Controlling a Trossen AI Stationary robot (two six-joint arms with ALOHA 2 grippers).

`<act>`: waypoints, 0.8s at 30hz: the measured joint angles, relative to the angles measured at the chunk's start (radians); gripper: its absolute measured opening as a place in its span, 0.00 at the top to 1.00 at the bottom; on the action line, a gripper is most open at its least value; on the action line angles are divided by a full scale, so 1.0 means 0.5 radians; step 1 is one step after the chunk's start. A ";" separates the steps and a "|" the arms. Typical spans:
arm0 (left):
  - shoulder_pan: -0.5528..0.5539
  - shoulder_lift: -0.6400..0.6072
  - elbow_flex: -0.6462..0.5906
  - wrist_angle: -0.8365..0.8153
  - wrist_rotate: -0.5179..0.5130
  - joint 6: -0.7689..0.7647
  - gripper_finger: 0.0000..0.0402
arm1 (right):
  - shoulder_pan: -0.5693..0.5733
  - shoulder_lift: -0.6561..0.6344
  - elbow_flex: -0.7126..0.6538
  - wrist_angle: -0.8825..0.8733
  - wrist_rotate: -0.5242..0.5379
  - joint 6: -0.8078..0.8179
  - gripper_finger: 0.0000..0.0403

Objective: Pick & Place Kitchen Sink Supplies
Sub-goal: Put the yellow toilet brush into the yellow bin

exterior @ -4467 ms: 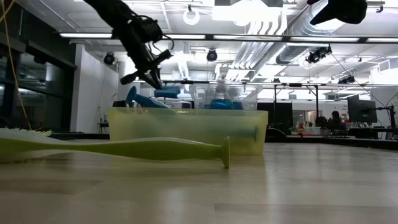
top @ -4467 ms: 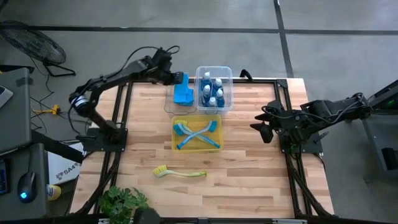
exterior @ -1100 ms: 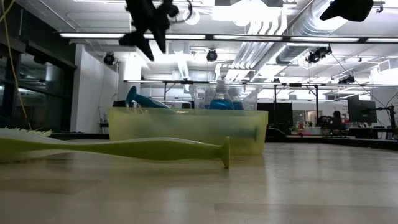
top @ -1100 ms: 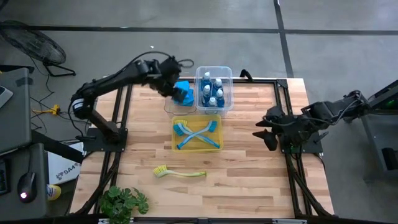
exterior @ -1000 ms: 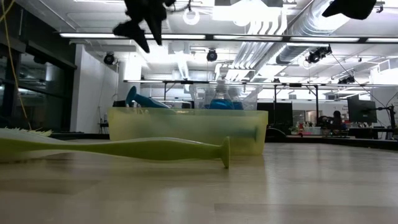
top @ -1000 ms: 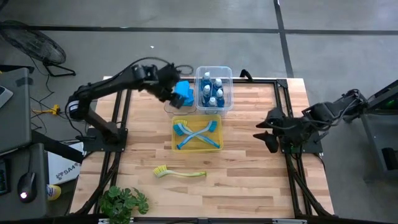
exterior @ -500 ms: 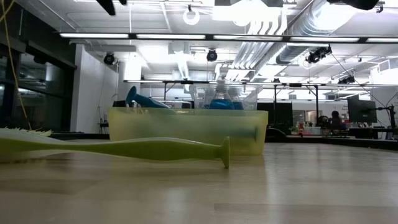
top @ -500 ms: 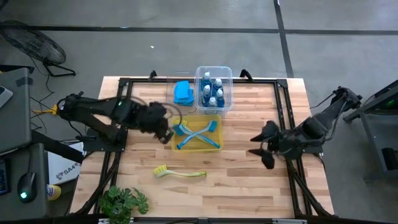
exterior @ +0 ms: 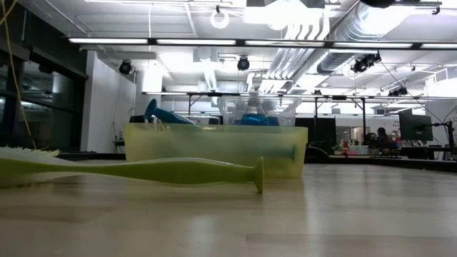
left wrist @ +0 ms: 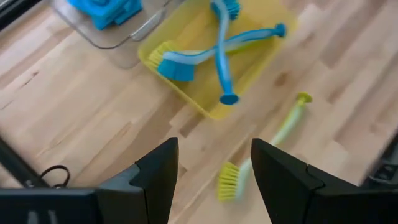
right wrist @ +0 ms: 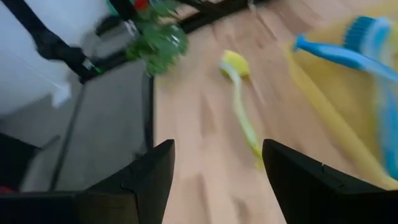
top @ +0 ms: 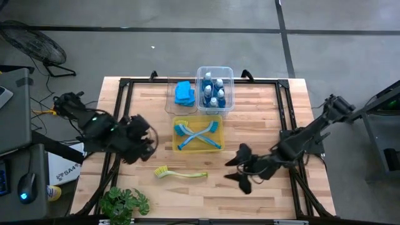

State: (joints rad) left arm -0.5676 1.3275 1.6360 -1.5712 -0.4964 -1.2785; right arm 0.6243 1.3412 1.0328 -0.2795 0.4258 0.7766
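- Bench point(top: 262, 106): pale wood planks, black frame.
- Loose dish brush point(top: 180, 174): yellow-green handle and bristles.
- Two crossed brushes point(top: 197, 134): blue, in a translucent yellow bin point(top: 175, 147).
- Sponges point(top: 183, 92): bright blue.
- Bottles point(top: 212, 90): blue liquid, white caps.
- Plant point(top: 124, 204): green leaves.

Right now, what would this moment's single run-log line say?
left pincer: open, empty, left of yellow bin | right pincer: open, empty, near yellow-green brush | brush: loose on table | blue sponge: in clear bin
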 joint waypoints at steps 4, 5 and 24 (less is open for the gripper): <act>-0.213 -0.043 0.000 -0.001 -0.129 -0.098 0.51 | -0.058 0.197 0.000 0.416 -0.036 -0.045 0.41; -0.262 -0.049 0.000 -0.001 -0.157 -0.120 0.51 | -0.072 0.243 0.000 0.511 -0.050 -0.050 0.41; -0.839 -0.057 -0.060 0.000 -0.510 -0.418 0.51 | -0.226 0.789 0.671 0.708 -0.011 -0.593 0.41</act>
State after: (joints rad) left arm -0.9869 1.2991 1.6061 -1.5710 -0.7513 -1.4875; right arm 0.5113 1.7357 1.3684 0.0743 0.4204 0.4802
